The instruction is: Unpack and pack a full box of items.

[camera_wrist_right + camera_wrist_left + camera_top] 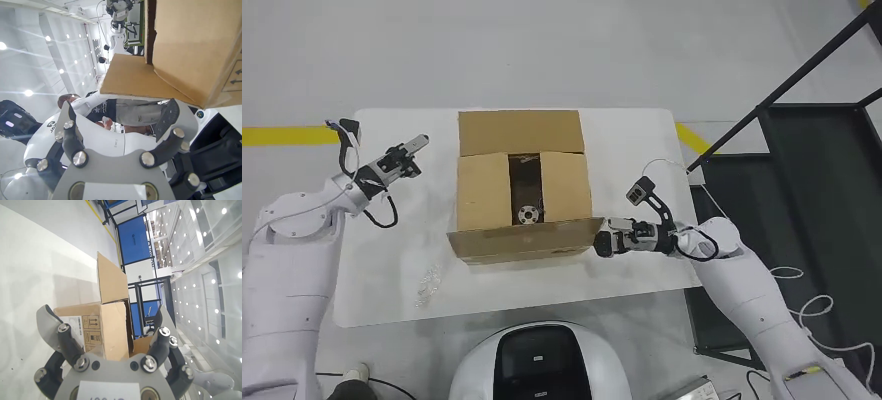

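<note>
White table (402, 250), box (482, 190) between left end effector (418, 143) and right end effector (598, 243); both released

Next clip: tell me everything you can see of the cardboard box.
The cardboard box looks like plain brown corrugated board and stands mid-table. Its far and near flaps are opened outward. The two side flaps lie half closed, leaving a dark slot where a round metal part shows. One side carries a white label and printed handling marks. The open right gripper sits at its near right corner; contact is unclear. The left gripper is apart from it.
</note>
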You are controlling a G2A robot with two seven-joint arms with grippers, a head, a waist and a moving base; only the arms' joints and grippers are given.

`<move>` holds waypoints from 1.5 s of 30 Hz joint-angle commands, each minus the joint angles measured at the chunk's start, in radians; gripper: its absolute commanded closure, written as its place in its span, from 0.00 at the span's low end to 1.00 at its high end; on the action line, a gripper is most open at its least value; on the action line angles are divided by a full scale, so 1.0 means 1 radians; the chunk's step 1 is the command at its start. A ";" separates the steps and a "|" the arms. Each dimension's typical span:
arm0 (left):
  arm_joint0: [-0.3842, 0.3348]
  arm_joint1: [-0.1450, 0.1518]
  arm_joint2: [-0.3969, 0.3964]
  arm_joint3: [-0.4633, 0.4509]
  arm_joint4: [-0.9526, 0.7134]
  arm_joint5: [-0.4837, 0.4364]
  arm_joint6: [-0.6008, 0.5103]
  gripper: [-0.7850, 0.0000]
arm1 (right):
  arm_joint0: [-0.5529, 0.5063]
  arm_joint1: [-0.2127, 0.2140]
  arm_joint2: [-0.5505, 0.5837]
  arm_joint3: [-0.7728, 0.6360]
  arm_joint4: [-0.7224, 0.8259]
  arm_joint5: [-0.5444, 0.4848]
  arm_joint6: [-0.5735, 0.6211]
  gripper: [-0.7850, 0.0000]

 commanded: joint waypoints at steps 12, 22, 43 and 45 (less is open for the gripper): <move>-0.092 -0.006 0.059 0.138 0.012 -0.073 -0.021 0.00 | 0.072 -0.019 -0.053 0.050 -0.044 0.014 -0.009 0.00; -0.085 0.000 0.054 0.137 0.022 -0.069 0.018 0.00 | 0.086 -0.028 -0.078 -0.013 -0.014 0.055 0.013 0.00; -0.132 0.008 0.091 0.134 -0.002 -0.149 -0.113 0.00 | 0.171 -0.066 -0.139 0.038 -0.174 0.002 -0.275 0.00; -0.132 0.008 0.091 0.134 -0.002 -0.149 -0.113 0.00 | 0.170 -0.066 -0.138 0.037 -0.174 0.002 -0.275 0.00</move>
